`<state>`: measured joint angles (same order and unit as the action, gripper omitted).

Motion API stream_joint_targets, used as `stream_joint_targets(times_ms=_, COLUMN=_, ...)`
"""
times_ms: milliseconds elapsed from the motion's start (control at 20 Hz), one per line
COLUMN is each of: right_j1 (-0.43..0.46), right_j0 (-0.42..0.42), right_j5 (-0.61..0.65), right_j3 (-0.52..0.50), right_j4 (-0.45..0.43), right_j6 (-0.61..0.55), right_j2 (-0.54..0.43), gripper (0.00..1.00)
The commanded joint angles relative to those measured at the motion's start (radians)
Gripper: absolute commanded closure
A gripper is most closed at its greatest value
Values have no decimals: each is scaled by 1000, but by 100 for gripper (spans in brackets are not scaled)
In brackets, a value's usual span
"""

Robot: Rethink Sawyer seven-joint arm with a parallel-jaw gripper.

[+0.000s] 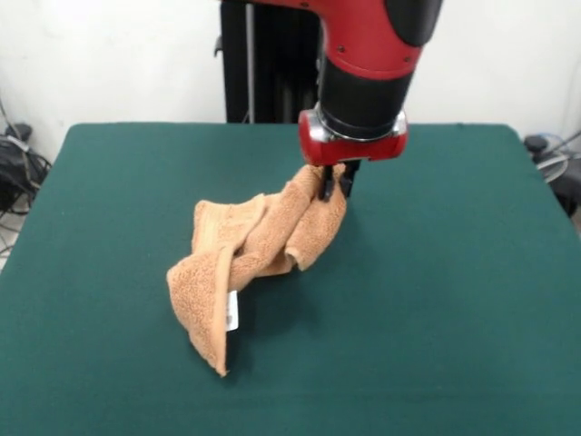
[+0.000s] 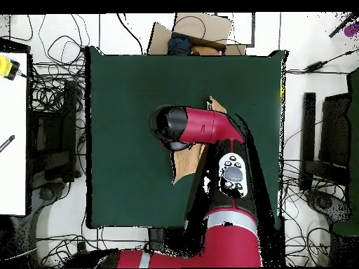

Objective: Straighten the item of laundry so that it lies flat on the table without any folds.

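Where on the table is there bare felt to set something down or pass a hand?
The table is bare along its near edge and on both sides of the towel. The middle is crowded: the crumpled towel lies there, its upper end pinched in the pincer, with the arm above it.

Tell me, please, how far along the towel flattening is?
Little is done: the towel is bunched and twisted on the table. In hand: the gripper pinches its upper corner, lifting it. Left: spreading it flat with no folds.
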<state>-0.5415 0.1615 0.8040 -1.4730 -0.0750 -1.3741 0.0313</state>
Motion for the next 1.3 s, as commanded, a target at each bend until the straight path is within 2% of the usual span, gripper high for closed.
stream_joint_targets(times_ms=50, right_j1=6, right_j0=-18, right_j5=16, right_j3=-56, right_j4=47, right_j6=-229, right_j2=-29, gripper=100)
stream_joint_targets(times_ms=200, right_j1=2, right_j0=-38, right_j5=36, right_j3=-48, right_j4=29, right_j6=-245, right_j2=5, gripper=100)
stream_joint_targets(times_ms=400, right_j1=-7, right_j0=-131, right_j5=108, right_j3=9, right_j4=-33, right_j6=-292, right_j2=105, gripper=100)
stream_joint_targets(times_ms=550, right_j1=-17, right_j0=-164, right_j5=141, right_j3=19, right_j4=-24, right_j6=-316, right_j2=143, gripper=100)
stream_joint_targets(times_ms=900, right_j1=-19, right_j0=-161, right_j5=186, right_j3=44, right_j4=35, right_j6=-294, right_j2=143, gripper=100)
stream_joint_targets(times_ms=1300, right_j1=-14, right_j0=-109, right_j5=93, right_j3=-11, right_j4=83, right_j6=-245, right_j2=85, gripper=100)
